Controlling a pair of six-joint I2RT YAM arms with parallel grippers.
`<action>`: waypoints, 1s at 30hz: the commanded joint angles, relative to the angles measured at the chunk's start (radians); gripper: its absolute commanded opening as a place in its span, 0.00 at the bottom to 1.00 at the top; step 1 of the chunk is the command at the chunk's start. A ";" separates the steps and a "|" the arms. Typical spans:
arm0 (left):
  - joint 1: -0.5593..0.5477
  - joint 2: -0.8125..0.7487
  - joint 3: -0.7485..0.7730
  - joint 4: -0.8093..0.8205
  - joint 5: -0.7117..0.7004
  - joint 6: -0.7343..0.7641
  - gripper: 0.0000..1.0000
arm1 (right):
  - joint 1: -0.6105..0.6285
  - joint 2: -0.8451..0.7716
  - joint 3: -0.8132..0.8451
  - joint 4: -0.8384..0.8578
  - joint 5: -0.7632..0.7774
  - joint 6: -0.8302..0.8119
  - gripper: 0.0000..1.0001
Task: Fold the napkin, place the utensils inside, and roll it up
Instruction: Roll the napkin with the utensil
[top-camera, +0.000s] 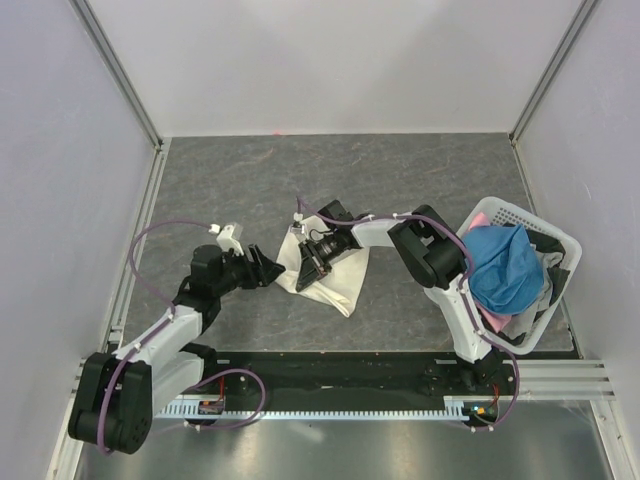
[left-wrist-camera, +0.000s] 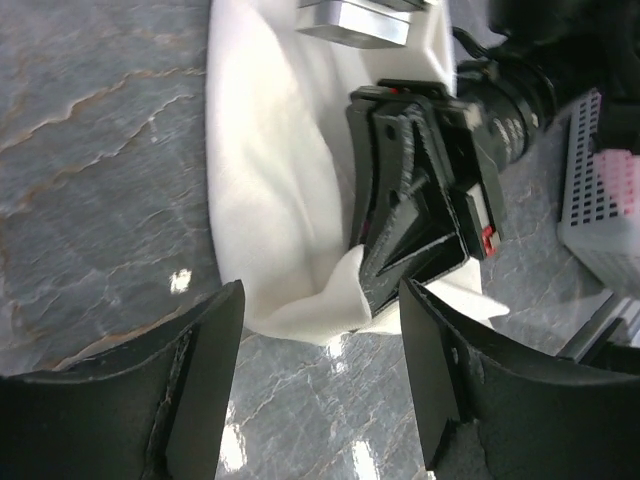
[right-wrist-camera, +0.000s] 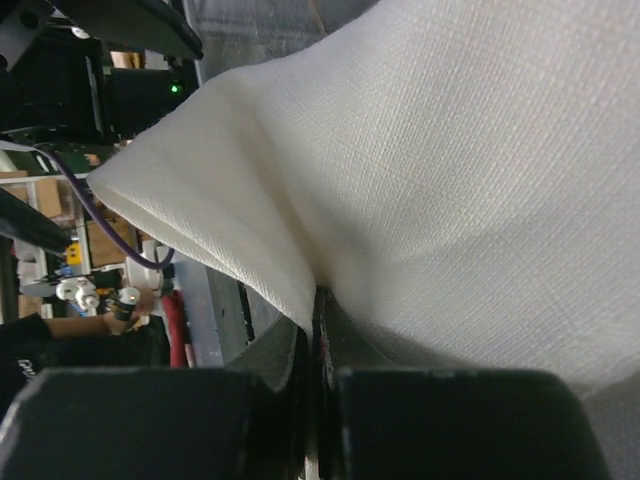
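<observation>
The cream-white napkin (top-camera: 335, 279) lies crumpled on the grey table in the middle of the top view. My right gripper (top-camera: 306, 270) is shut on the napkin's left edge; in the right wrist view the cloth (right-wrist-camera: 450, 170) is pinched between the closed jaws and drapes over them. My left gripper (top-camera: 270, 270) is open and empty just left of the napkin, its fingers (left-wrist-camera: 205, 380) spread a little short of the cloth's edge (left-wrist-camera: 290, 220). The right gripper (left-wrist-camera: 400, 290) shows there, gripping the cloth. The black utensil is out of view.
A white basket (top-camera: 550, 290) at the right edge holds a blue cloth (top-camera: 505, 265) and a pink cloth (top-camera: 482, 217). White walls close in the table on three sides. A metal rail (top-camera: 350, 375) runs along the near edge.
</observation>
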 joint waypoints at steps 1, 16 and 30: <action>-0.042 0.010 -0.011 0.124 -0.031 0.110 0.72 | -0.027 0.060 0.030 -0.013 -0.027 0.045 0.00; -0.114 0.225 0.096 0.132 -0.115 0.184 0.48 | -0.039 0.099 0.038 -0.014 -0.047 0.057 0.00; -0.116 0.337 0.227 -0.113 -0.171 0.152 0.02 | -0.041 -0.129 -0.048 -0.016 0.138 -0.010 0.52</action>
